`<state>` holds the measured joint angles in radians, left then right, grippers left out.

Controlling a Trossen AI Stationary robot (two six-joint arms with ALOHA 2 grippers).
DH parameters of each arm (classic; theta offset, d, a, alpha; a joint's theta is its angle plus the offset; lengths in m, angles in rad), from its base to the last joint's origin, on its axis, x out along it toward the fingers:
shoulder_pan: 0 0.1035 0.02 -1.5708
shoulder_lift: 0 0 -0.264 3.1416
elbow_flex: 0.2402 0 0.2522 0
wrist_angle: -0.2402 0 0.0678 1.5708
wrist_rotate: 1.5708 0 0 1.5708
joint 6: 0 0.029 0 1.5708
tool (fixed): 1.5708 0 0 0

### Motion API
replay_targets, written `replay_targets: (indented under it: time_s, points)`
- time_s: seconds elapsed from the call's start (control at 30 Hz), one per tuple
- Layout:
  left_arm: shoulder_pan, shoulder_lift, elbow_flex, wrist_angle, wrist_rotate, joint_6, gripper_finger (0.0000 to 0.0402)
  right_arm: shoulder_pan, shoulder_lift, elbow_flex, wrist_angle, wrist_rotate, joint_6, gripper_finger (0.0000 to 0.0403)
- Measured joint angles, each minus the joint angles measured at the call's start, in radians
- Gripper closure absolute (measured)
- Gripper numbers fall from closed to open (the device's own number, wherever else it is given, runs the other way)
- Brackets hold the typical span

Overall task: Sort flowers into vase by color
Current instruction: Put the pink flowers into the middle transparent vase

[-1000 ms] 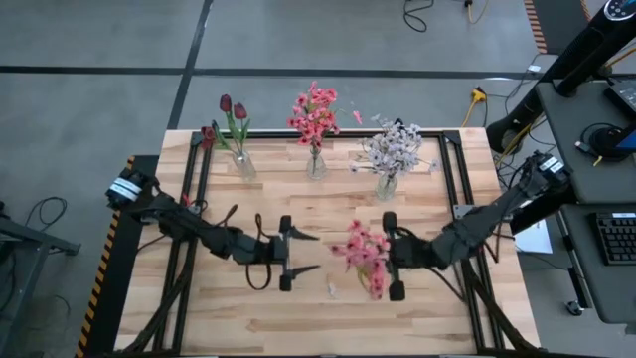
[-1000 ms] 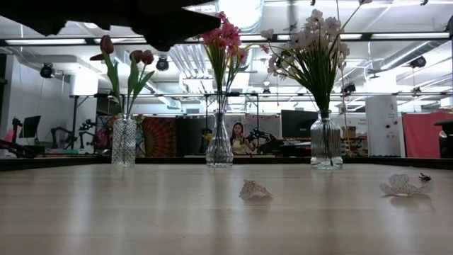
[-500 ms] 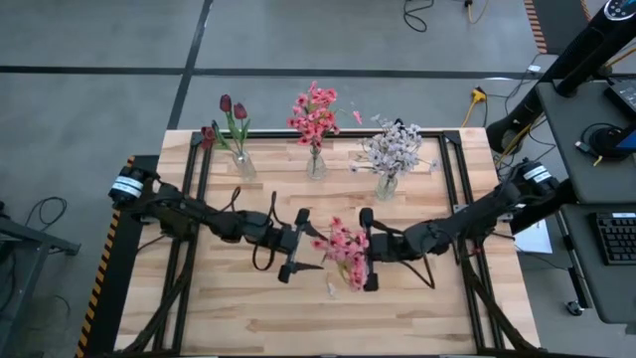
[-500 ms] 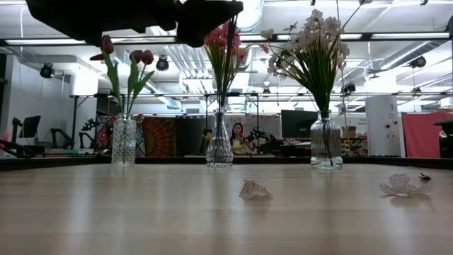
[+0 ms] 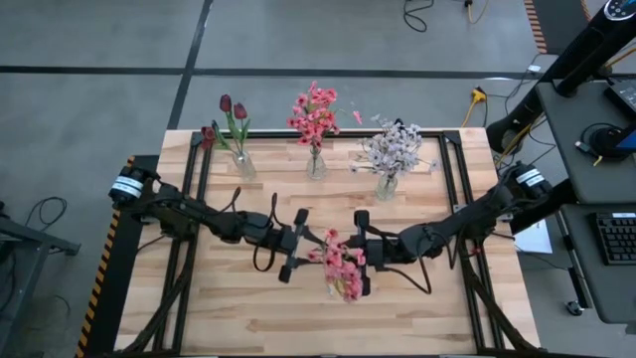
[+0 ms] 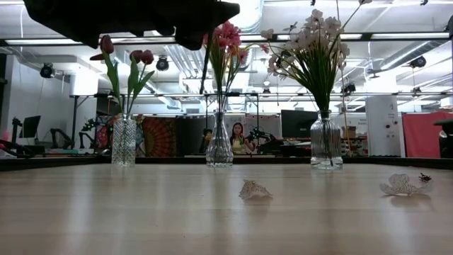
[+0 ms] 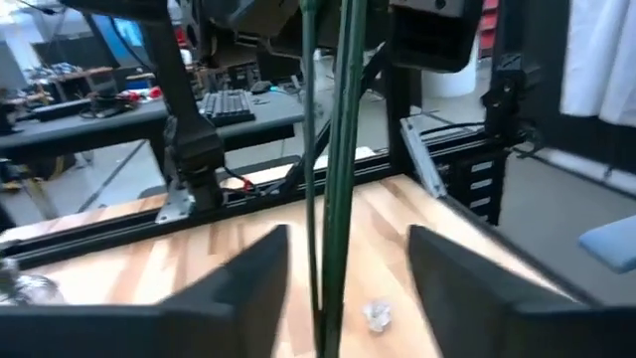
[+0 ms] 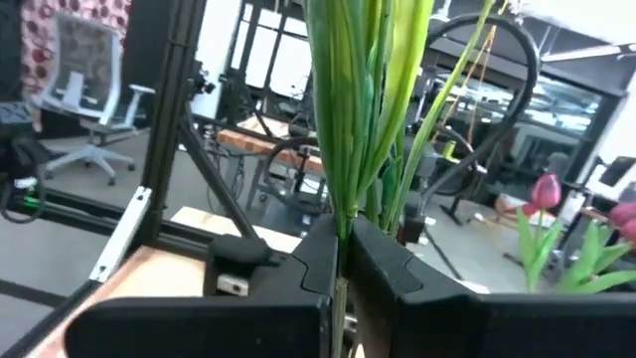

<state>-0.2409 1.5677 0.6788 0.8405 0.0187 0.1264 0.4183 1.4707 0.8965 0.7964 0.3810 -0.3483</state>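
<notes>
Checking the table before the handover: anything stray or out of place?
Yes: two loose pale blossoms lie on the wood, off any stem, one mid-table and one toward the edge. The three vases stand upright.

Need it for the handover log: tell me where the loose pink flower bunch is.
In the high view the pink flower bunch is at mid-table, between the left end effector and right end effector, nearer than the three vases.

1. In the low view only one arm showed, a dark shape cut off by the top edge.
2. In the left wrist view the green stem (image 7: 333, 149) ran out of frame at both ends, its bloom unseen.
3. In the right wrist view the leaves (image 8: 363, 99) were cropped above, blossoms hidden.
</notes>
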Motion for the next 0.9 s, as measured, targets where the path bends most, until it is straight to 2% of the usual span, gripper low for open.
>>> replay_targets:
  time_s: [0.2, 0.27, 0.43, 0.53, 0.63, 0.9]
  points:
    - [0.001, 0.0, -0.001, -0.054, -0.082, 0.05, 0.0364, 0.0, 0.017, 0.012, -0.003, 0.012, 0.007, 0.039]
    - [0.002, 0.0, -0.001, -0.055, -0.086, 0.052, 0.0391, 0.0, 0.017, 0.012, -0.004, 0.014, 0.018, 0.039]
    - [0.002, 0.0, -0.001, -0.056, -0.089, 0.052, 0.0391, 0.0, 0.017, 0.012, -0.006, 0.014, 0.032, 0.0389]
    - [0.003, 0.0, -0.001, -0.056, -0.089, 0.051, 0.0397, 0.0, 0.017, 0.013, -0.007, 0.014, 0.058, 0.0374]
    - [0.003, 0.0, -0.001, -0.056, -0.124, 0.05, 0.0398, 0.0, 0.017, 0.013, -0.014, 0.039, 0.081, 0.034]
    - [0.004, -0.002, -0.001, -0.06, -0.144, 0.05, 0.04, 0.018, 0.016, 0.013, -0.042, 0.241, 0.097, 0.0238]
